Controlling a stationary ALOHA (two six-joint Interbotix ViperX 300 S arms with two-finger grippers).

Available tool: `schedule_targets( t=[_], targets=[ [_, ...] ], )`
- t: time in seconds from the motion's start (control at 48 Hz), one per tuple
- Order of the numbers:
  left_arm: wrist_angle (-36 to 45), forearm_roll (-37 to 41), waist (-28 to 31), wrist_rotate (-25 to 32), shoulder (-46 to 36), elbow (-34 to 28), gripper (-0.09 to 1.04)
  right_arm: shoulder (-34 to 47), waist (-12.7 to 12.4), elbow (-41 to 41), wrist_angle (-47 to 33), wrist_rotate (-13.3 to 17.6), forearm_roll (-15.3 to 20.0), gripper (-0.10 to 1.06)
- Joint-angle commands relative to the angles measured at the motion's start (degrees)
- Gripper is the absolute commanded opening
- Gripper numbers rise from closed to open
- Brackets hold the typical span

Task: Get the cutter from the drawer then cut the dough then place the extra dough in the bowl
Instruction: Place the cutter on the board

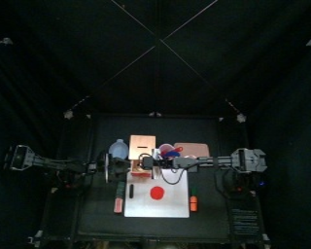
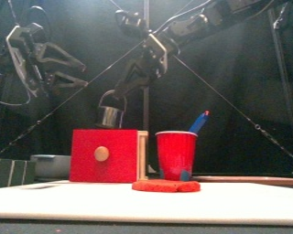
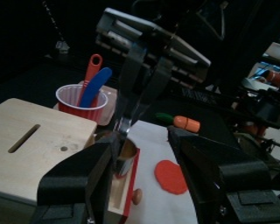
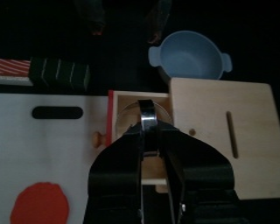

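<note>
My right gripper (image 4: 147, 124) is shut on the wire handle of the round metal cutter (image 4: 147, 112). It holds the cutter just above the open drawer (image 4: 130, 98) of the wooden box (image 4: 224, 114). In the front view the cutter (image 2: 110, 116) hangs above the red drawer front (image 2: 103, 155). The red dough disc (image 1: 155, 194) lies on the white cutting board (image 1: 178, 204). The blue-grey bowl (image 1: 118, 149) stands left of the box. My left gripper (image 3: 149, 188) is open, high above the table, with nothing between its jaws.
A red cup (image 2: 176, 154) with a blue and a red toy knife stands right of the box. A dark green sushi roll (image 4: 60, 70) lies at the board's edge. An orange and green toy (image 3: 184, 124) sits beyond the board.
</note>
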Motion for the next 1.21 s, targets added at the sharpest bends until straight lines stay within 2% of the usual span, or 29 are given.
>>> schedule_targets(
  t=[0.021,0.104,0.396,0.583,0.708,0.979,1.208],
  targets=[
    [-0.2,0.0,0.6,0.1,0.0,-0.6,0.85,-7.3,0.8,3.0,-0.2,0.3,-2.5,0.46],
    [-0.2,-0.1,0.7,0.1,0.0,-0.6,0.85,-10.5,1.5,6.7,-0.2,0.4,-3.2,0.46],
    [-0.1,-0.4,1.8,0.2,0.0,-0.9,0.85,-21.4,6.5,22.6,-0.2,0.4,-2.5,0.46],
    [-0.1,-0.4,3.0,0.2,0.3,-1.8,0.85,-23.4,9.6,31.8,-2.2,0.4,-2.2,0.46],
    [-0.1,-0.3,4.0,0.2,0.6,-2.5,0.85,-22.1,9.7,34.3,-4.3,0.4,-1.5,0.47],
    [-0.1,-0.4,4.7,0.2,1.2,-3.4,0.85,-18.8,8.8,33.7,-5.0,0.6,0.1,0.48],
    [-0.1,-0.4,5.0,0.2,1.2,-3.4,0.85,-16.3,6.4,32.5,-5.8,3.0,6.8,0.56]
  ],
)
